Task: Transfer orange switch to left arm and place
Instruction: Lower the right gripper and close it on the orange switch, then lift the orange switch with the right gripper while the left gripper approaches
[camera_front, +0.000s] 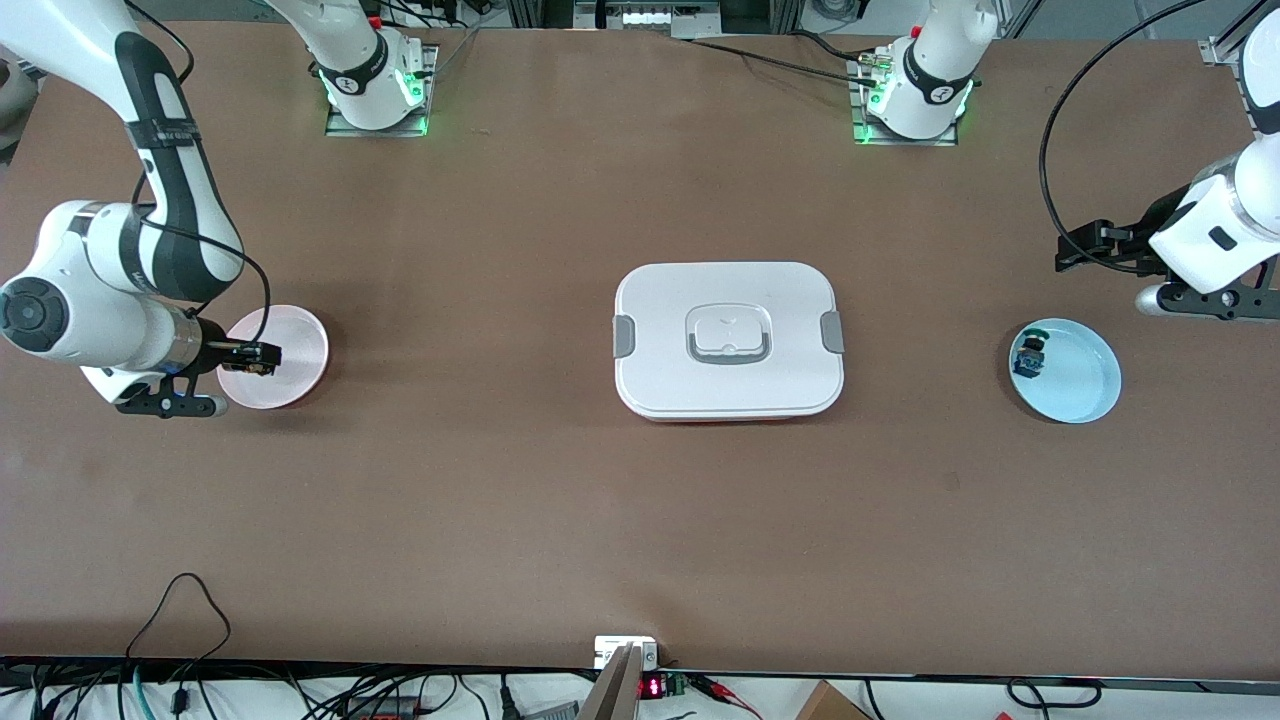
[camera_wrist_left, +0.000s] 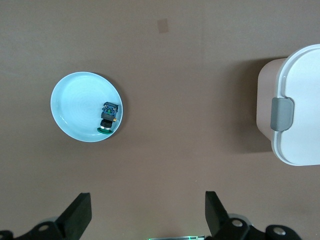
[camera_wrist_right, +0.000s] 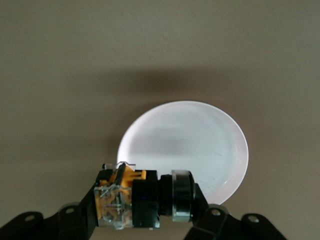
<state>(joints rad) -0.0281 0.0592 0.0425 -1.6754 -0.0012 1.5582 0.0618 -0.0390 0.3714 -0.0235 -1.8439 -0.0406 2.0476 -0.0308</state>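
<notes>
- The right claw (camera_front: 262, 357) is clamping the orange switch (camera_wrist_right: 142, 200) across its body, so the part is lying sideways between the jaws and is ready for a handover.
- This claw is hanging over the pink plate (camera_front: 290, 345), at the rim toward the right arm's end of the counter (camera_front: 500, 500); the plate below it is carrying nothing.
- The left claw (camera_wrist_left: 147, 217) is standing fully spread and holding nothing; the left arm is waiting at its own end of the counter.
- Beneath and ahead of the left claw, the blue plate (camera_wrist_left: 75, 105) is holding the blue-green switch (camera_wrist_left: 108, 117).
- The box (camera_front: 728, 340) is sitting between the two claws, well apart from each.
- Judgement: bare counter is running along both long sides of the box, so a path round it, or one above the lid, is looking open.
</notes>
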